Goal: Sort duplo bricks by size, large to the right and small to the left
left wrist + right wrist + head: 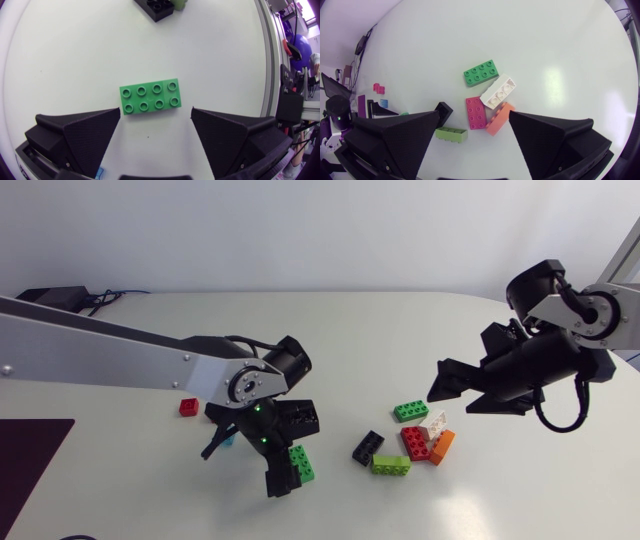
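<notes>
Green eight-stud brick (150, 96) lies flat on the table (120, 480), studs up, right under the left gripper (156, 109). The gripper's fingers are spread wide, one off each short end of the brick, and neither touches it. By the look of it this is the pick-up of a large piece, which belongs on the right side. The next move would need a straight descent so the fingers straddle the brick, then a squeeze across its length before it is carried over. The black brick (159, 7) sits to the right of the gripper, out of the way. The right gripper (474, 114) is also spread and holds nothing. It hangs above the cluster of a second green brick (481, 73), a white brick (497, 91), a red brick (476, 112), an orange brick (499, 120) and a lime brick (451, 133). A small red brick (188, 407) lies off to the left
</notes>
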